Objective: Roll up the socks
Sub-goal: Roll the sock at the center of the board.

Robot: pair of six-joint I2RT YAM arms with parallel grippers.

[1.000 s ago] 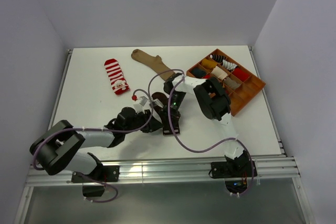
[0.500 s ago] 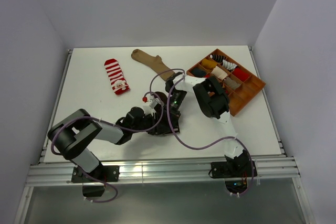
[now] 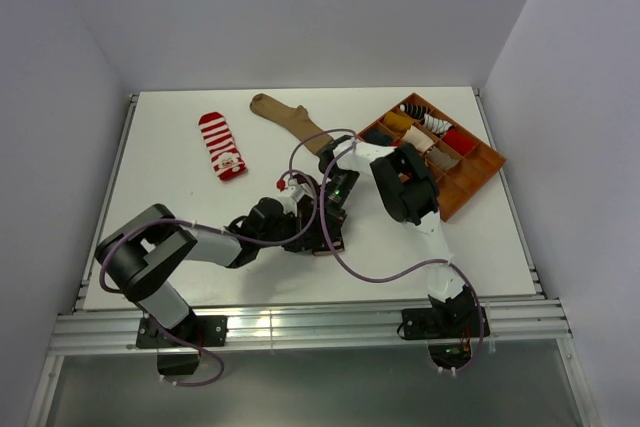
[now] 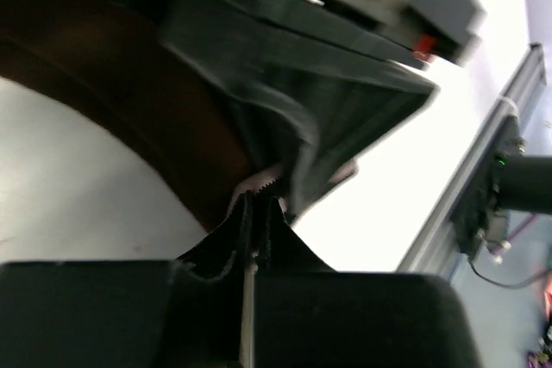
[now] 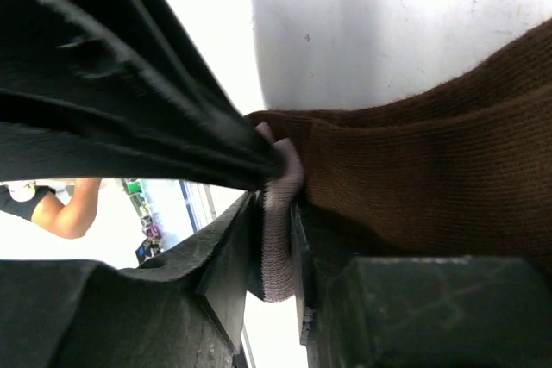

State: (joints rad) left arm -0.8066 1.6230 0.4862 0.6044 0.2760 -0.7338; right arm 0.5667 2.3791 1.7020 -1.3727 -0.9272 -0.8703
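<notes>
Far left on the white table the red-and-white striped sock lies flat. Next to it the tan sock lies stretched out, its near end close to my arms. Both are well apart from my fingers.

At the centre is the dark brown sock, a thick, fuzzy knit with fine ribs running along it. It is light and limp (it will sag wherever I don't support it). It shouldn't be slippery, since the pads bite into the weave.

My left pincer is pressed together, with a sliver of the pale ribbed cuff apparently nipped at the tips. My right pincer is clamped on that same cuff, which is bunched into a fold between the jaws.

I judge the cuff the best hold: it is doubled, elastic and firmer than the body, so a roll can begin there without the cloth slipping loose.

Far right sits the divided orange tray, hard-walled.
</notes>
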